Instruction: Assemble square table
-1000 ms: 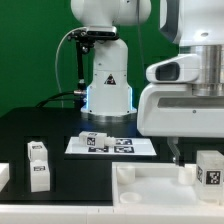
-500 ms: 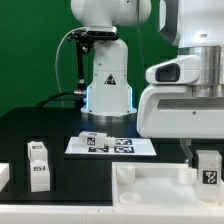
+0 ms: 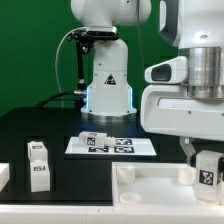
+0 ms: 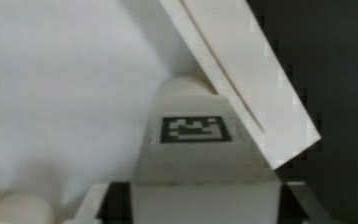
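Exterior view first: the arm [image 3: 190, 90] fills the exterior view's right. Its end effector [image 3: 206, 160] is down over a leg [image 3: 208, 177], with a dark finger [image 3: 190, 151] just beside the leg on the exterior view's left. That leg stands upright at the near right corner of the top [image 3: 150, 188], tag facing the camera. The top lies flat on the black desk [image 3: 40, 125] at the front, rim up. Well apart on the exterior view's left, two spare legs [image 3: 39, 176] lie close together. The marker board [image 3: 125, 146] lies between them and the robot's base.

Over to the wrist view: the end effector [image 4: 194, 205] sits astride the leg [image 4: 202, 165], and the leg's tag [image 4: 195, 128] is plain to read. The finger edges run along both flanks of the leg, a narrow stance. The pads are squeezing it. Beyond the leg the top's [image 4: 69, 90] white floor spreads out, and its rim [image 4: 247, 70] slants past, close to the leg.
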Robot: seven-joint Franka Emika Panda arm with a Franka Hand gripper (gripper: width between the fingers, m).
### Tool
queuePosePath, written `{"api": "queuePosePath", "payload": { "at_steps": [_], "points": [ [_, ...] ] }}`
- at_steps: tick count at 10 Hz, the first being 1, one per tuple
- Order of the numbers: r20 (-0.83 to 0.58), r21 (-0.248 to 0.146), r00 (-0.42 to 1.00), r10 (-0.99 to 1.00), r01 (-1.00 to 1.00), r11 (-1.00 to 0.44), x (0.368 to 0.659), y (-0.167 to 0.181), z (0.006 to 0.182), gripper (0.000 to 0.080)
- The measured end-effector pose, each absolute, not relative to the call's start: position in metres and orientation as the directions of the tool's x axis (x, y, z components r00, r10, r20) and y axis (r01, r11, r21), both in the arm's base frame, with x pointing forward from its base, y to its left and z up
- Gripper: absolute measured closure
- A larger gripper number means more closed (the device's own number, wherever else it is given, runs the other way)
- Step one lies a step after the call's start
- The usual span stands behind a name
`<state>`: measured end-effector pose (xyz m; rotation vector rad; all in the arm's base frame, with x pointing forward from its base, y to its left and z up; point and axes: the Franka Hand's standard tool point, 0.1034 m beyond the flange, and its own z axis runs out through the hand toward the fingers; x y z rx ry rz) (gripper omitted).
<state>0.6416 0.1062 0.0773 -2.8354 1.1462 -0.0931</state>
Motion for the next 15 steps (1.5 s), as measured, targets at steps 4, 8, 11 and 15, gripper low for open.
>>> {"api": "queuePosePath", "payload": {
  "at_steps": [4,8,11,15],
  "points": [
    [-0.077,-0.110,0.183,-0.980,-0.979,-0.174,0.640,0.104,0.076,0.0515],
    [-0.056,-0.110,0.363,-0.930,-0.928,-0.356,0.638,0.103,0.074,0.0307],
    [0.029,-0.090,0.788,-0.615,-0.611,-0.787,0.636,0.117,0.071,0.0159],
    [0.071,-0.048,0.969,-0.238,-0.235,-0.971,0.641,0.111,0.076,0.0151]
  ]
}}
